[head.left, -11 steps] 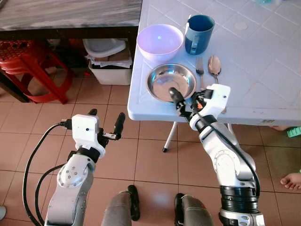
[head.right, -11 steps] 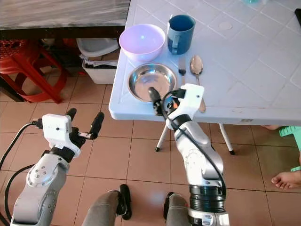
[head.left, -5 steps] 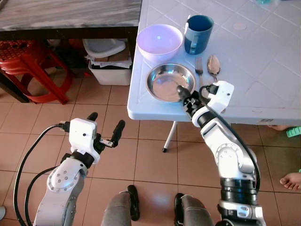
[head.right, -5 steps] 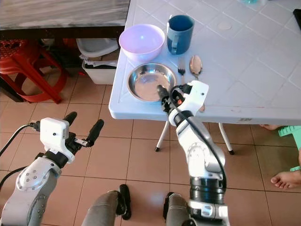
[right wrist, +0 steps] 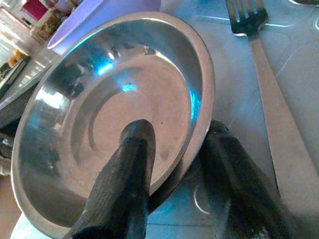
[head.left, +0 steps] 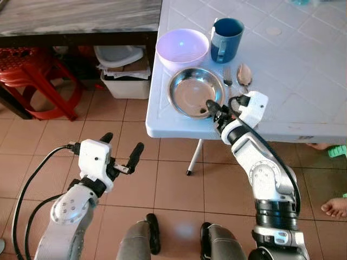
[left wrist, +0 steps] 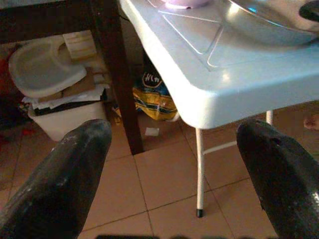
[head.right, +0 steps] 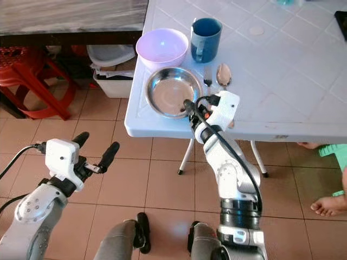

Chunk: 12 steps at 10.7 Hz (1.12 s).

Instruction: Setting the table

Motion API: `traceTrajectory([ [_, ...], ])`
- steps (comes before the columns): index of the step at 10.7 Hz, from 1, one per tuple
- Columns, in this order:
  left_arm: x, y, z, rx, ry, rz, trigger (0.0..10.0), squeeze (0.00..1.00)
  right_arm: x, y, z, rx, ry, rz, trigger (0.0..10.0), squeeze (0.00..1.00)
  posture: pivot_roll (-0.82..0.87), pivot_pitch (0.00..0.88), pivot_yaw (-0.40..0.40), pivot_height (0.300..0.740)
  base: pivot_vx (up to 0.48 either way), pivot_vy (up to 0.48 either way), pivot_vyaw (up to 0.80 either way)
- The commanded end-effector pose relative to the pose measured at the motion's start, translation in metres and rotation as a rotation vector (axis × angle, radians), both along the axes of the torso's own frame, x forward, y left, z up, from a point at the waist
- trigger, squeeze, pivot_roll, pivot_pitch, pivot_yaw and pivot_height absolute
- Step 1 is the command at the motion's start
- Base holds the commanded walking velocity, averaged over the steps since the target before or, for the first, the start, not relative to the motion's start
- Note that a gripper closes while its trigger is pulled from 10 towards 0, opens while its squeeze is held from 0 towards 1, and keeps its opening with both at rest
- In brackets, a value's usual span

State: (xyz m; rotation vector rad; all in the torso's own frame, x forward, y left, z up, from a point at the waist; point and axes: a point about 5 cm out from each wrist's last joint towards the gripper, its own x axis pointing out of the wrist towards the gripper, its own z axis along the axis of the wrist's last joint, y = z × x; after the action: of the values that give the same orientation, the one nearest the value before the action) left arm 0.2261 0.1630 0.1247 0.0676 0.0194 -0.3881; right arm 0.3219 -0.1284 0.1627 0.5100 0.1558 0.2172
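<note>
Steel plate (right wrist: 124,99) rim — between right gripper (right wrist: 174,164) fingers

text: partial white lettering | on: yellow-blue bag (left wrist: 153,94) | legibility: unreadable

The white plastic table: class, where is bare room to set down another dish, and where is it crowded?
The white plastic table is bare right of the metal spoon. Its left corner is crowded: purple bowl, blue mug, metal fork, and steel plate with the right gripper astride its rim.
</note>
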Motion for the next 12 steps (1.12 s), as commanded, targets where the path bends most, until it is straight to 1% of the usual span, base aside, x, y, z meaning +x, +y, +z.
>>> traceTrajectory([
  [1, -0.003, 0.006, -0.003, 0.020, 0.013, -0.001, 10.0, 0.00, -0.003, -0.009, -0.028, -0.005, 0.142, -0.044, 0.0, 0.00, 0.03, 0.249, 0.077, 0.740, 0.000, 0.000, 0.00],
  [3, -0.001, 0.010, -0.002, 0.031, 0.009, 0.000, 10.0, 0.00, -0.003, -0.017, -0.032, 0.001, 0.166, -0.087, 0.0, 0.00, 0.02, 0.251, 0.080, 0.740, 0.000, 0.000, 0.00],
  [4, -0.001, 0.008, -0.002, 0.027, 0.007, -0.017, 10.0, 0.00, -0.003, -0.017, -0.032, -0.001, 0.168, -0.092, 0.0, 0.00, 0.02, 0.250, 0.080, 0.740, 0.000, 0.000, 0.00],
  [6, -0.004, 0.001, -0.001, 0.006, 0.010, -0.089, 10.0, 0.00, -0.003, -0.019, -0.034, -0.008, 0.179, -0.105, 0.0, 0.00, 0.02, 0.251, 0.078, 0.740, 0.000, 0.000, 0.00],
  [10, -0.002, -0.002, -0.001, 0.000, 0.008, -0.103, 10.0, 0.00, -0.002, -0.027, -0.037, 0.028, 0.204, -0.170, 0.0, 0.00, 0.02, 0.248, 0.077, 0.740, 0.000, 0.000, 0.00],
  [11, 0.002, -0.002, 0.002, 0.001, -0.013, -0.079, 10.0, 0.00, 0.000, -0.031, -0.033, 0.070, 0.192, -0.204, 0.0, 0.00, 0.02, 0.243, 0.077, 0.740, 0.000, 0.000, 0.00],
  [12, 0.011, 0.002, 0.002, 0.011, -0.023, 0.006, 10.0, 0.00, 0.000, -0.031, -0.028, 0.111, 0.154, -0.210, 0.0, 0.00, 0.01, 0.233, 0.073, 0.740, 0.000, 0.000, 0.00],
])
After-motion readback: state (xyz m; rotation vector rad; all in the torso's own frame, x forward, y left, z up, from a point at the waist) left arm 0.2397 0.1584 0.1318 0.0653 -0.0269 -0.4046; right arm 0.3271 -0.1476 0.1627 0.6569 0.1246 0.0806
